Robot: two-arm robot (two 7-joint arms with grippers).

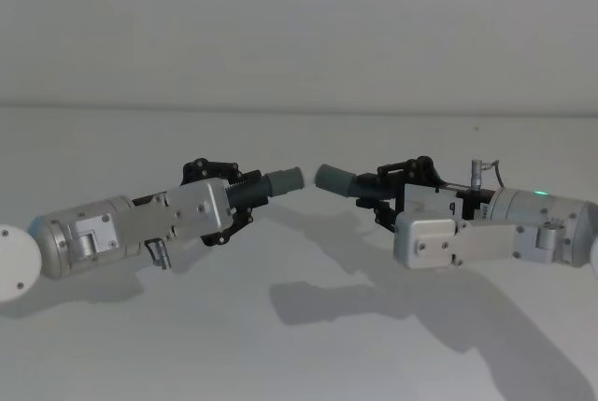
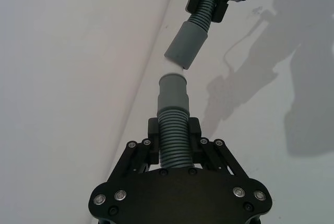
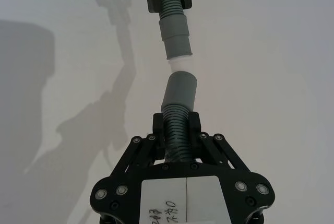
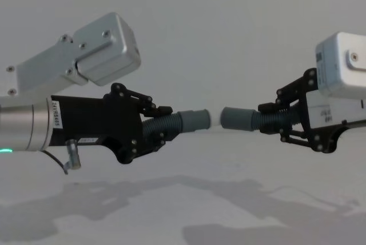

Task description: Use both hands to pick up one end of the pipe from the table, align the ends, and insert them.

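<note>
Both pipe pieces hang in the air above the white table (image 1: pixel 299 354). My left gripper (image 1: pixel 245 192) is shut on the ribbed body of one grey piece, and its smooth end (image 1: pixel 286 179) points right. My right gripper (image 1: pixel 376 190) is shut on the ribbed body of the other piece, whose wider end (image 1: pixel 334 179) points left. The two ends face each other across a small gap. In the left wrist view the far end (image 2: pixel 187 45) sits a little tilted and off-line from the near end (image 2: pixel 173 93). From the chest, both ends (image 4: pixel 194 119) (image 4: pixel 237 118) are at about the same height.
A plain grey wall (image 1: pixel 299 27) rises behind the table's back edge (image 1: pixel 299 107). The arms' shadows fall on the table surface below and in front of the grippers.
</note>
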